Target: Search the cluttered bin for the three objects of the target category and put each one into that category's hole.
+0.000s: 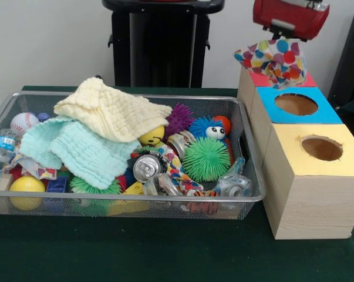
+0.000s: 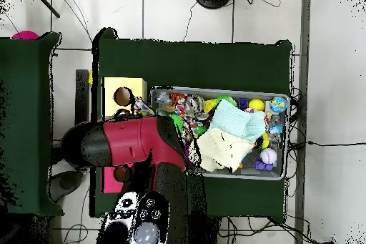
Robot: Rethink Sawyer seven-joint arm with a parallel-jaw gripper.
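My gripper (image 1: 277, 36) hangs at the back right under the red arm end (image 1: 290, 17). It is shut on a bunched polka-dot cloth (image 1: 273, 59), whose lower folds reach the red-topped box (image 1: 258, 79); the cloth hides that box's hole. In the wire bin (image 1: 247, 141) a pale yellow cloth (image 1: 115, 111) lies on top of a mint cloth (image 1: 83, 147). From above, both cloths show as the yellow cloth (image 2: 221, 152) and the mint cloth (image 2: 232, 119), while the red arm (image 2: 136, 141) covers the gripper.
A blue-topped box (image 1: 296, 104) and a yellow-topped box (image 1: 322, 148), each with a round hole, stand right of the bin. The bin also holds a green spiky ball (image 1: 206, 158), a can (image 1: 146, 168), a baseball (image 1: 24, 122) and several other toys.
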